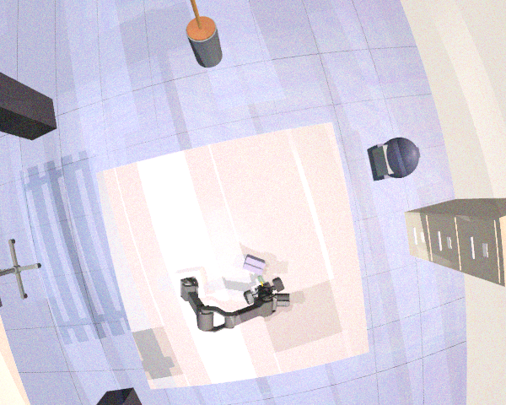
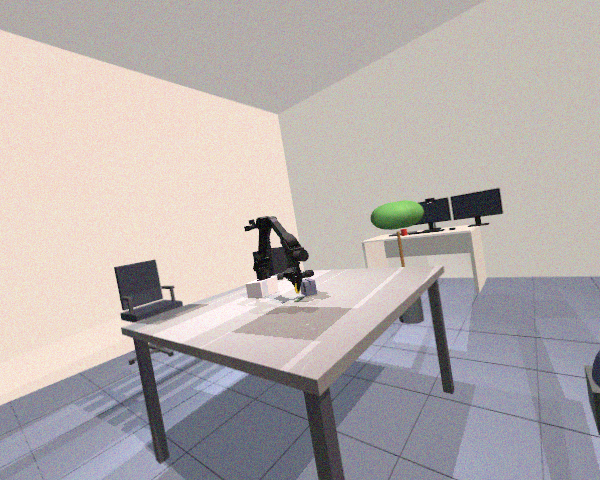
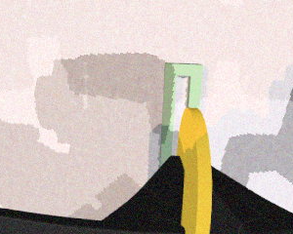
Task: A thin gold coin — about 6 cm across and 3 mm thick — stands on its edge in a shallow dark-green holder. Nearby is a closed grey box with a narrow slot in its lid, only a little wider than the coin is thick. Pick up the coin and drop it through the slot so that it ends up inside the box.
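From the top I see my arm on the surface, grey box at twelve o'clock. Exterior: jaws clamped on the gold coin. Wrist: coin edge-on above the green holder
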